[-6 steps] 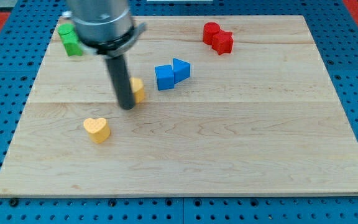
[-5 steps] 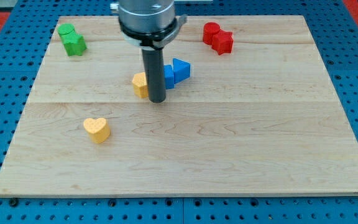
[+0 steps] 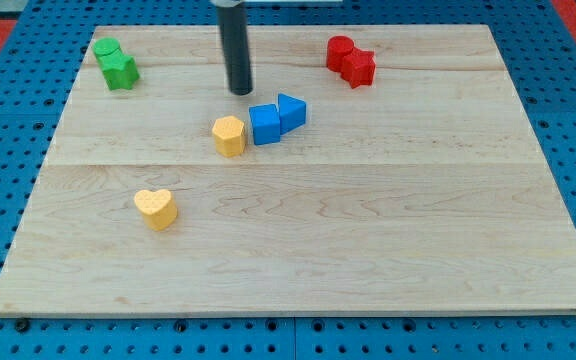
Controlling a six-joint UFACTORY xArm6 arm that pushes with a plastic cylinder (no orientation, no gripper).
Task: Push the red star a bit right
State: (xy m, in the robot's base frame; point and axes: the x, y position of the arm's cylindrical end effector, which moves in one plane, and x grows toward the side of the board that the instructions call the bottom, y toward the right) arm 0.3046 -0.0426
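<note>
The red star [image 3: 359, 67] lies near the view's top right of the wooden board [image 3: 368, 220], touching a red round block [image 3: 340, 51] on its upper left. My tip [image 3: 240, 91] is at the view's top centre, well to the left of the red star and just above the blue blocks. It touches no block.
A blue square block [image 3: 265, 124] and a blue triangle [image 3: 291, 111] sit together at centre. A yellow hexagon [image 3: 228, 135] is just left of them. A yellow heart [image 3: 155, 208] lies at lower left. Two green blocks [image 3: 116, 63] sit at top left.
My tip has moved from beside the yellow hexagon, first right, then toward the view's top, and now stands above the blue blocks. The yellow hexagon has moved slightly right and toward the view's top; the other blocks have not moved.
</note>
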